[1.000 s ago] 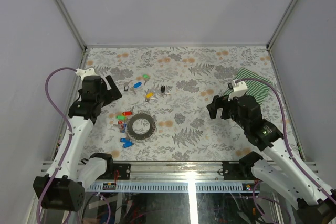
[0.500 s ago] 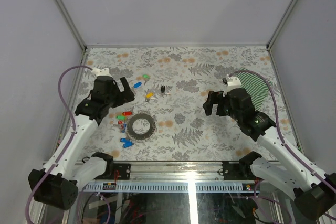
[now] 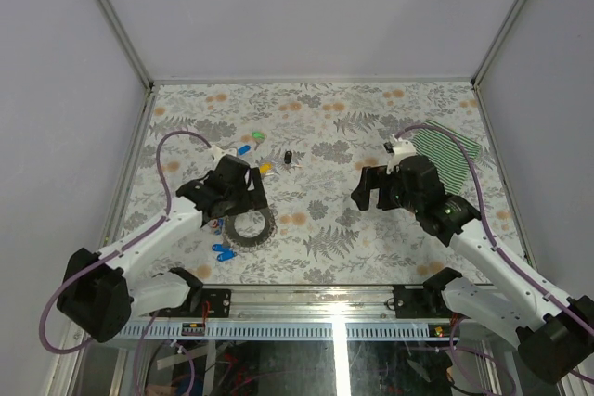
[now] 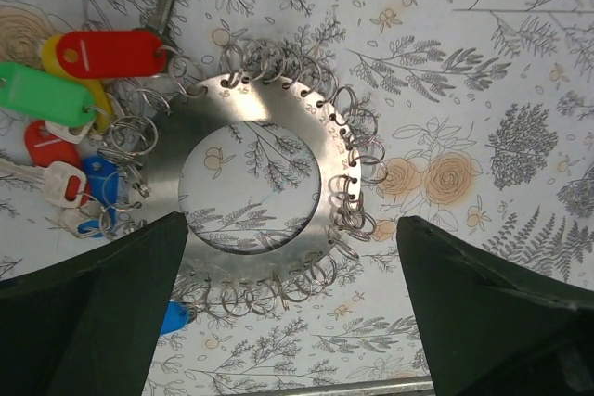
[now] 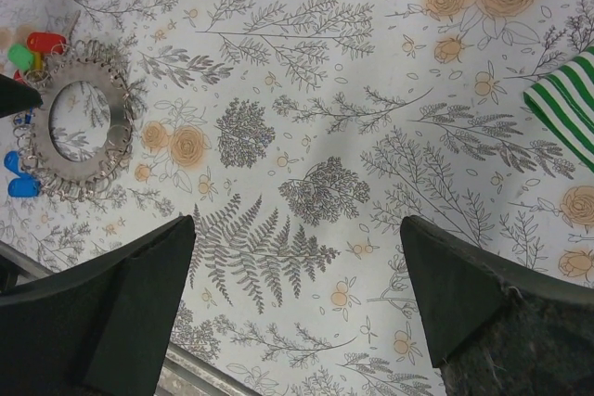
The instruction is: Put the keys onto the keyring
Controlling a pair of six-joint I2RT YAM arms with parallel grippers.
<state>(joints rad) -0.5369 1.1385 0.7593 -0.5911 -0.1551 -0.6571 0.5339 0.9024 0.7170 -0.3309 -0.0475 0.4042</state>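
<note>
L gripper (image 4: 290, 218) is hovering right over the keyring (image 4: 264, 104), jaws wide, holding nothing. Ring's lying flat on bench (image 3: 371, 118), keys (image 4: 111, 51) clustering at its left edge. R gripper (image 5: 297, 224) is sitting well apart, jaws wide too. Risk: pinching a flat ring, jaws skidding off and dragging the keys.

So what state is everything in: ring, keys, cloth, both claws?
keyring, flat on the table, not held.
red key and green key, bunched at the keyring's edge, attachment unclear.
far yellow key, loose, apart from the keyring.
green striped cloth, lying flat.
left gripper, open, empty, over the keyring.
right gripper, open, empty.
</note>
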